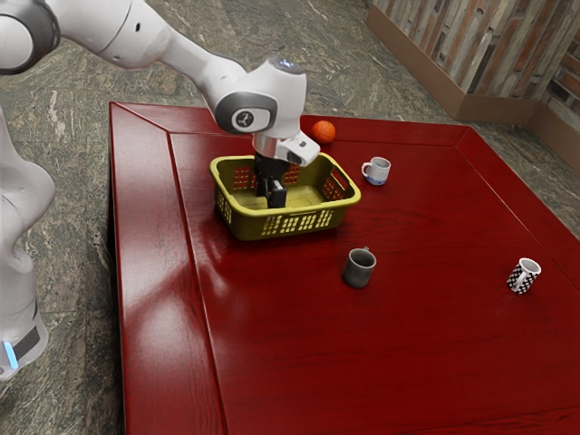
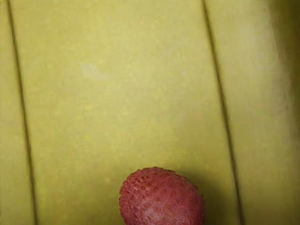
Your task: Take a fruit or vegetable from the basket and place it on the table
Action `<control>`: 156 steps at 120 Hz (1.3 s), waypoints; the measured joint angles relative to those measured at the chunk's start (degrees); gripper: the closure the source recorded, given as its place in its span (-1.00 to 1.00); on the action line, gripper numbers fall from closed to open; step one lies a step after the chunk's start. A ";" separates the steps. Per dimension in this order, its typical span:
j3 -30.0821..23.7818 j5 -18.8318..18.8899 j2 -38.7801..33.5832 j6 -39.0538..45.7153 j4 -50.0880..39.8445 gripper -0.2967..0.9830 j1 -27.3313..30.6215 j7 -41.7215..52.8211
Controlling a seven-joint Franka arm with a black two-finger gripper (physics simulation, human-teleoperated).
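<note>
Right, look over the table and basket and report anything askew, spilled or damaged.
Nothing stands out. The gray mug, blue-and-white mug and checkered mug stand upright, the yellow basket looks intact, and the lychee inside it looks whole. I see no spill.

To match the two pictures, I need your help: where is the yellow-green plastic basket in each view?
Exterior view: the yellow-green plastic basket, just above the centre, under the hand.
Wrist view: its yellow-green floor, top to lower edge, beneath the bumpy red fruit.
Shared landmark: this floor.
</note>
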 joint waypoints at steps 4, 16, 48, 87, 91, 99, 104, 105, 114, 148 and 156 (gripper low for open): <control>0.04 0.00 0.05 0.04 0.00 -0.54 0.00 0.01; 0.18 0.00 0.20 0.24 0.06 -0.54 0.02 0.03; 0.21 0.04 0.86 1.10 0.41 -0.54 -0.07 0.13; 0.21 -0.73 1.57 1.47 0.37 0.18 -0.05 -0.03; 0.21 -0.92 1.83 1.49 0.40 0.21 -0.07 -0.08; 0.20 -1.09 2.05 1.54 0.43 0.27 0.00 -0.22; 0.19 -1.15 2.10 1.56 0.44 0.29 0.03 -0.31; 0.19 -1.16 2.10 1.57 0.44 0.30 0.03 -0.32; 0.25 -1.13 2.03 1.60 0.72 0.32 0.03 -0.49; 0.65 -0.87 1.14 1.40 3.44 0.35 -0.03 -0.37; 0.65 -0.13 0.28 0.73 5.66 0.35 -0.10 -0.30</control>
